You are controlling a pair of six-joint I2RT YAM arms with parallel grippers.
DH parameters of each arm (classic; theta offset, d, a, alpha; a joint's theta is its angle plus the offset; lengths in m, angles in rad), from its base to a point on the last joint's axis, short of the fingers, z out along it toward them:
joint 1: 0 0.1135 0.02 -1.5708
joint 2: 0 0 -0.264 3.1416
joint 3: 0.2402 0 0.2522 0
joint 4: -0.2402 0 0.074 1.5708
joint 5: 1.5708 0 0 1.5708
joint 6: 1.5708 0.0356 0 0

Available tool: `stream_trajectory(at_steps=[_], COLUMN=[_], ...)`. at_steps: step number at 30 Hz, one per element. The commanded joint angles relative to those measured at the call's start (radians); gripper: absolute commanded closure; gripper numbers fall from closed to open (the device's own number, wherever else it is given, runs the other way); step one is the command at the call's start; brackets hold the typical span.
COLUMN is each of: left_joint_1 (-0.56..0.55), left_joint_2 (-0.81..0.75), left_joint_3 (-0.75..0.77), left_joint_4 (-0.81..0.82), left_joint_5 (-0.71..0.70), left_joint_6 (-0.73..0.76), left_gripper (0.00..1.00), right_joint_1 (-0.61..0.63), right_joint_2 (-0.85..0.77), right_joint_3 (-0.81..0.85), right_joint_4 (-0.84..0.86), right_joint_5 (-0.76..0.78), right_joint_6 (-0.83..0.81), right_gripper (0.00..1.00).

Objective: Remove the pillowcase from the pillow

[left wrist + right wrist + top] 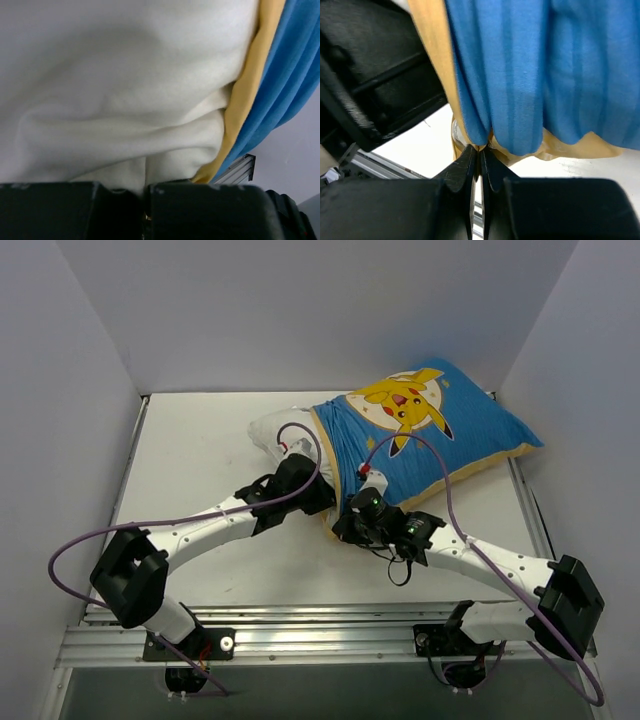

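The blue pillowcase (440,430) with a yellow cartoon print and yellow trim covers most of the white pillow (275,428), whose left end sticks out of the case's open edge. My left gripper (318,490) is shut on a fold of the white pillow (125,125) right beside the yellow trim (247,95). My right gripper (352,522) is shut on the pillowcase's bunched lower edge (515,100), its fingertips (468,159) pinching blue fabric and yellow lining. The two grippers sit close together at the case's opening.
White walls enclose the table (200,460) on the left, back and right. The metal rail (300,635) runs along the near edge. Purple cables (440,475) loop over both arms. The left arm's black body (370,75) is near the right gripper.
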Motion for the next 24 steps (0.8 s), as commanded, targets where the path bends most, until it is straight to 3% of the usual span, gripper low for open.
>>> stream_trajectory(at_steps=[1, 6, 11, 17, 24], left_joint_1=[0.009, 0.041, 0.154, 0.234, 0.314], left_joint_2=[-0.030, -0.079, -0.113, -0.170, -0.178], left_joint_3=[0.135, 0.210, 0.241, 0.249, 0.399], left_joint_4=[0.239, 0.136, 0.004, 0.004, -0.194], left_joint_5=[-0.099, -0.093, -0.046, -0.042, 0.206], left_joint_6=[-0.064, -0.065, -0.110, -0.130, -0.041], left_gripper=[0.98, 0.98, 0.98, 0.98, 0.98], right_joint_1=[0.017, -0.062, -0.170, -0.217, -0.340], right_joint_2=[0.024, -0.030, -0.053, 0.003, -0.055], right_joint_3=[-0.048, -0.110, -0.186, -0.182, -0.162], right_joint_4=[-0.128, -0.231, -0.283, -0.292, -0.328], right_joint_5=[0.001, 0.084, 0.055, 0.063, 0.121], right_joint_6=[0.059, 0.096, 0.117, 0.099, 0.100], right_gripper=[1.00, 1.00, 1.00, 1.00, 1.00])
